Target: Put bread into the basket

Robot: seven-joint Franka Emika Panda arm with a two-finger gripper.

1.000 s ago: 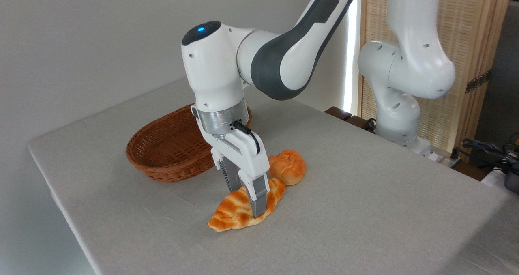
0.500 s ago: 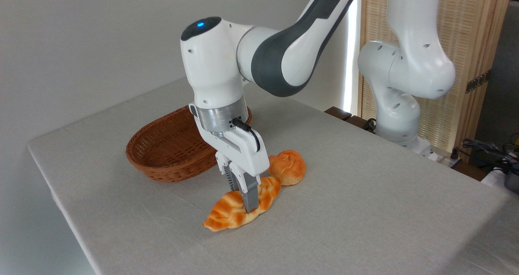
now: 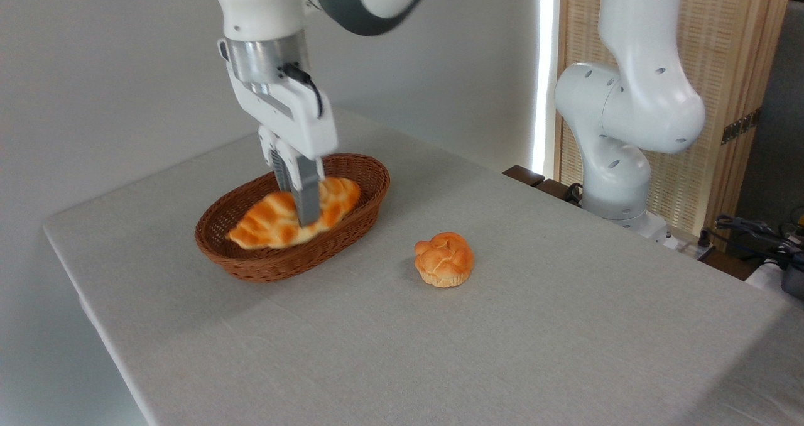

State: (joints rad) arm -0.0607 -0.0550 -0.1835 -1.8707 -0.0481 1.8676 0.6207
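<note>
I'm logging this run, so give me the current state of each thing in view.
hand: shut on the braided loaf, over the basket.
braided loaf: held level, over the basket; whether it touches the bottom cannot be told.
basket: upright on the table, loaf over it.
round bun: resting on the table, untouched, apart from the basket.

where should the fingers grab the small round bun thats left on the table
Judging by its shape, take the small round bun across its widest part, low on the sides just above the paler base, coming straight down from above. It sits upright and alone on the table, clear of the basket, so any finger direction has room; its knotted dome top offers no flat faces to pinch.
</note>
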